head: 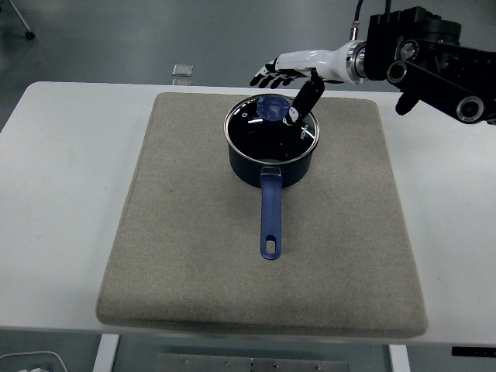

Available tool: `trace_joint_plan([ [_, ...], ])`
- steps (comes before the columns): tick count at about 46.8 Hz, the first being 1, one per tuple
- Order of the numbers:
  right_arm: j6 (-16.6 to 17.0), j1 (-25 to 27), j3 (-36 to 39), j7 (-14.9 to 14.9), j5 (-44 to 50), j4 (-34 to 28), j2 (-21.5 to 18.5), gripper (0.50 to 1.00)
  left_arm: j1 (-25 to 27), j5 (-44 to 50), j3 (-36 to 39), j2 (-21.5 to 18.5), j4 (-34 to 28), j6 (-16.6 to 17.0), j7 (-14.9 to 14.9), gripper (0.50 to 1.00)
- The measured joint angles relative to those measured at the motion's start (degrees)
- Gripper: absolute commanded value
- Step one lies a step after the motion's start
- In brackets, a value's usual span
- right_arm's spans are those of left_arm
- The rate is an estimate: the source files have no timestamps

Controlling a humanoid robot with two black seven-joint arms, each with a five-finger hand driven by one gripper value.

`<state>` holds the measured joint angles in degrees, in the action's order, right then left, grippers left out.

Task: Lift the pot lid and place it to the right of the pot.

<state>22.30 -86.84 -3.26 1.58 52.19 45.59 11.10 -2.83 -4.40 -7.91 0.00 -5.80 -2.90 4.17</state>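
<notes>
A dark blue pot (271,157) with a long blue handle (270,217) pointing toward me stands on a grey mat (186,232). A glass lid (263,130) with a blue knob (272,108) sits on the pot. My right hand (280,87) comes in from the upper right, white and black, fingers spread. It hovers just behind and right of the knob, with the thumb (301,103) pointing down over the lid's right side. It holds nothing. The left arm is out of view.
The mat covers most of the white table (54,194). A small clear object (183,70) lies on the floor beyond the table's far edge. Bare mat lies to the right of the pot (356,178).
</notes>
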Motion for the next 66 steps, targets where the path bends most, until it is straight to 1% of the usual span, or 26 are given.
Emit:
trace_joint_plan([
  [5, -1.2, 0.0, -0.9, 0.0, 1.6, -0.3, -0.4, 0.897, 0.0, 0.0, 0.0, 0.0, 0.0, 0.0, 0.0, 1.000],
  [13, -1.6, 0.1, -1.6, 0.1, 3.0, -0.5, -0.5, 0.832, 0.0, 0.0, 0.0, 0.0, 0.0, 0.0, 0.0, 1.000],
  [20, -1.8, 0.1, -1.6, 0.1, 3.5, -0.5, -0.6, 0.805, 0.0, 0.0, 0.0, 0.0, 0.0, 0.0, 0.0, 1.000],
  [35, -2.1, 0.3, -1.5, 0.1, 3.6, -0.5, -1.5, 0.803, 0.0, 0.0, 0.0, 0.0, 0.0, 0.0, 0.0, 1.000],
  [38, -2.2, 0.3, -1.5, 0.1, 3.6, -0.5, -1.5, 0.795, 0.0, 0.0, 0.0, 0.0, 0.0, 0.0, 0.0, 1.000],
  [41, -2.2, 0.3, -1.5, 0.1, 3.7, -0.5, -1.6, 0.768, 0.0, 0.0, 0.0, 0.0, 0.0, 0.0, 0.0, 1.000],
  [44, -2.2, 0.4, -1.6, 0.1, 3.7, -0.5, -1.6, 0.754, 0.0, 0.0, 0.0, 0.0, 0.0, 0.0, 0.0, 1.000],
  [46, -2.2, 0.4, -1.6, 0.1, 3.7, -0.5, -1.7, 0.725, 0.0, 0.0, 0.0, 0.0, 0.0, 0.0, 0.0, 1.000],
  [48, -2.1, 0.4, -1.6, 0.1, 3.7, -0.4, -1.7, 0.713, 0.0, 0.0, 0.0, 0.0, 0.0, 0.0, 0.0, 1.000],
  [53, -1.9, 0.4, -1.7, 0.1, 3.8, -0.5, -1.7, 0.660, 0.0, 0.0, 0.0, 0.0, 0.0, 0.0, 0.0, 1.000],
  [55, -1.9, 0.4, -1.7, 0.1, 3.8, -0.5, -1.7, 0.650, 0.0, 0.0, 0.0, 0.0, 0.0, 0.0, 0.0, 1.000],
  [61, -1.6, 0.1, -1.7, 0.1, 3.8, -0.5, -1.7, 0.584, 0.0, 0.0, 0.0, 0.0, 0.0, 0.0, 0.0, 1.000],
  [63, -1.5, 0.0, -1.7, 0.1, 3.7, -0.5, -1.6, 0.578, 0.0, 0.0, 0.0, 0.0, 0.0, 0.0, 0.0, 1.000],
  [66, -1.5, -0.3, -1.6, 0.2, 3.7, -0.5, -1.6, 0.548, 0.0, 0.0, 0.0, 0.0, 0.0, 0.0, 0.0, 1.000],
])
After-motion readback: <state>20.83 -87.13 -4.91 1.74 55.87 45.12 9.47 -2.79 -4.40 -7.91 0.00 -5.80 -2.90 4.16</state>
